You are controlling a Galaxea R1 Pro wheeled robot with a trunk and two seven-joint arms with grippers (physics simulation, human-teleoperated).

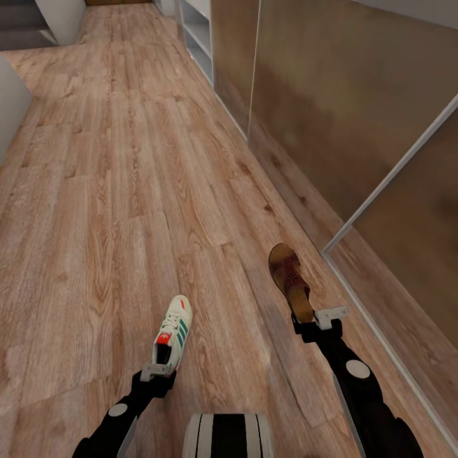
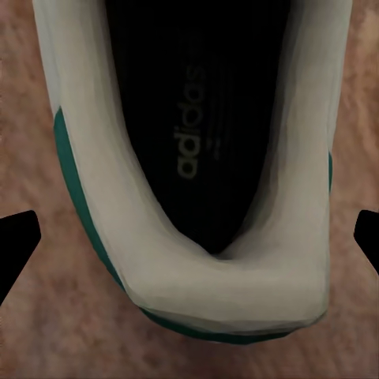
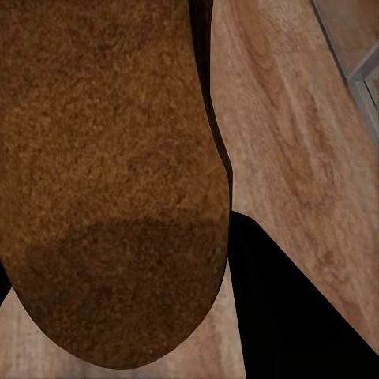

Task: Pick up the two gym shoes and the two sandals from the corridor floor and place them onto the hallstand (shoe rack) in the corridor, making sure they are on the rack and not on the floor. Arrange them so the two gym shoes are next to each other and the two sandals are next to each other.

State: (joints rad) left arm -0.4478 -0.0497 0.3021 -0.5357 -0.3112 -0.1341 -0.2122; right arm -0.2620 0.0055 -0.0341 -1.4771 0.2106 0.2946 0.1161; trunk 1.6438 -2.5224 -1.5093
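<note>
Wood-grain plank corridor floor [image 1: 127, 191] runs fwd from my base, light brown, boards lengthwise. Mirrored sliding-door wardrobe [image 1: 356, 114] lines the corridor on my right side, metal track at its foot. Far ahead, beyond the wardrobe on the same side, the light grey hallstand [image 1: 198, 38] shows open shelf levels; well apart from both arms. Grey wall edge [image 1: 9, 108] sits at far left.

Left arm: left gripper [image 1: 159, 374] is open around the heel end of one gym shoe [image 1: 173, 334], not yet holding it, toe pointing fwd, sole toward the floor. White upper, green stripes, red-orange patches visible from head cam. Left wrist cam looks into the shoe opening [image 2: 197, 134]: dark insole w/ lettering, white heel collar, green sole edge below. Dark fingertips [image 2: 16, 245] show at either side of the heel, apart from the shoe walls in that view.

Right arm: right gripper [image 1: 316, 323] carries one sandal [image 1: 289, 280] by its heel end, toe fwd, roughly level w/ brown strap side up. Right wrist cam shows the sandal's brown footbed [image 3: 110, 181] close up, floor beyond, and a dark finger [image 3: 292, 316] beside it. Fingers pinch the sandal heel; contact pts hidden.

The sandal sits above floor level, the gym shoe on the floor, each near its gripper, well apart from each other.
</note>
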